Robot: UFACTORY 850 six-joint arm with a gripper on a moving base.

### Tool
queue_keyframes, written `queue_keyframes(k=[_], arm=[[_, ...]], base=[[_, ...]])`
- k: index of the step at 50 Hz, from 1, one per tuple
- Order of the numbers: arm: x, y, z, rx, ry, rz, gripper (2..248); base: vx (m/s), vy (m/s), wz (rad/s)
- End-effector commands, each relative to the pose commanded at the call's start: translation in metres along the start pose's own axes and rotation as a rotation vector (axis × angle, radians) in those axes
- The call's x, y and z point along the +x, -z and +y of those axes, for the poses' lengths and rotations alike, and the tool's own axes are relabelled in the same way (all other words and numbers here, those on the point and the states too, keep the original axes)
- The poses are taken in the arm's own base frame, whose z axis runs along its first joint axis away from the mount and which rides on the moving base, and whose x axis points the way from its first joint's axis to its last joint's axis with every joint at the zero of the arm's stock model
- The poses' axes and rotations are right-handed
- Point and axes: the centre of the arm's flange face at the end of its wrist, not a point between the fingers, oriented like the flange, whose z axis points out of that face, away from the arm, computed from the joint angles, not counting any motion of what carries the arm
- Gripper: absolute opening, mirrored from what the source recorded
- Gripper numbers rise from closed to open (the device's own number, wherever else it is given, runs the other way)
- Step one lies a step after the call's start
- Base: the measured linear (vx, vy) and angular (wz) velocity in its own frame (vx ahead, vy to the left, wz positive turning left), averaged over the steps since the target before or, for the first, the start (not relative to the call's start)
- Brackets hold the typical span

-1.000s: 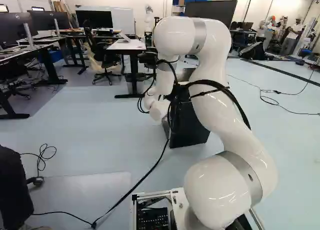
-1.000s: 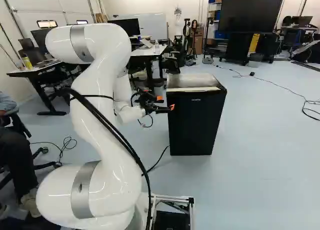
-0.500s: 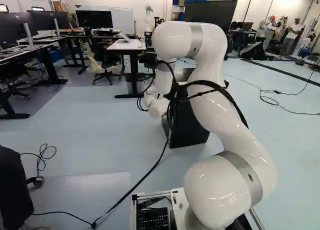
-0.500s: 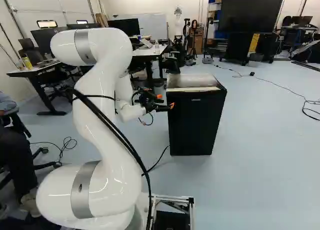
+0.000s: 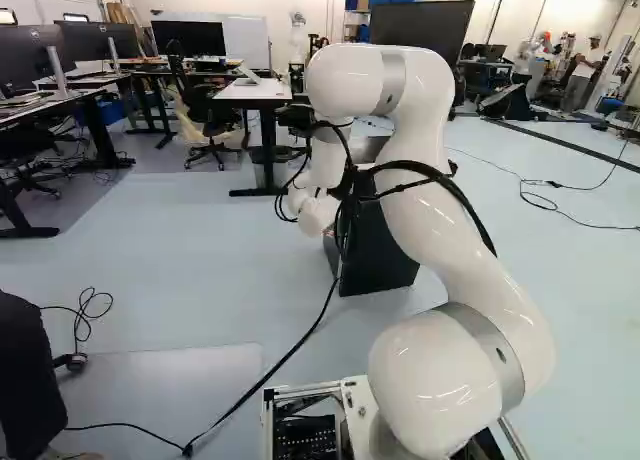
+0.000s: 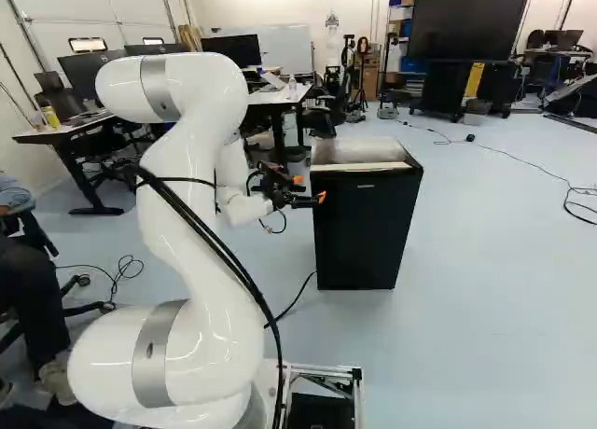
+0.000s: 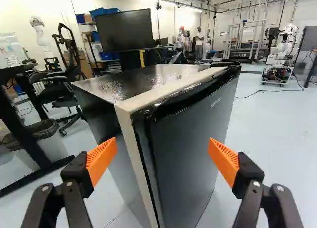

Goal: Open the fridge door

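Wrist view puts the fridge straight ahead of the fingers, which stand wide apart with nothing clamped between their orange pads. Its near upright edge rises between them, a pale strip dividing the door from the side panel. One finger overlaps that panel from where I look, the other overlaps the door; whether either touches, I can't tell. Along the door's top edge, beyond the fingers, runs a dark recess.

I see pale floor running out past the door-side finger, with another robot well beyond it. Outside the panel-side finger it's tighter: a bin, then a chair.

A small pale marking sits high on the door, ahead of the door-side finger.

Right base view gives me the gripper side-on, fingertips at the fridge's near upper side, below its top. Over there I also get the fridge's foot on the floor, which the fingers' own camera cuts off. From the left base view the arm hides the fingertips and part of the fridge.
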Motion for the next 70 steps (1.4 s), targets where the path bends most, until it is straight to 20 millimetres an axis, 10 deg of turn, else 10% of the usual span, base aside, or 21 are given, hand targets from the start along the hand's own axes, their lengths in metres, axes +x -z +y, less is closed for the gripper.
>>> queue_keyframes(k=[70], arm=[[0.002,-0.013,0.009,-0.046,-0.01,0.005,247]], base=[[0.0,0.0,0.0]])
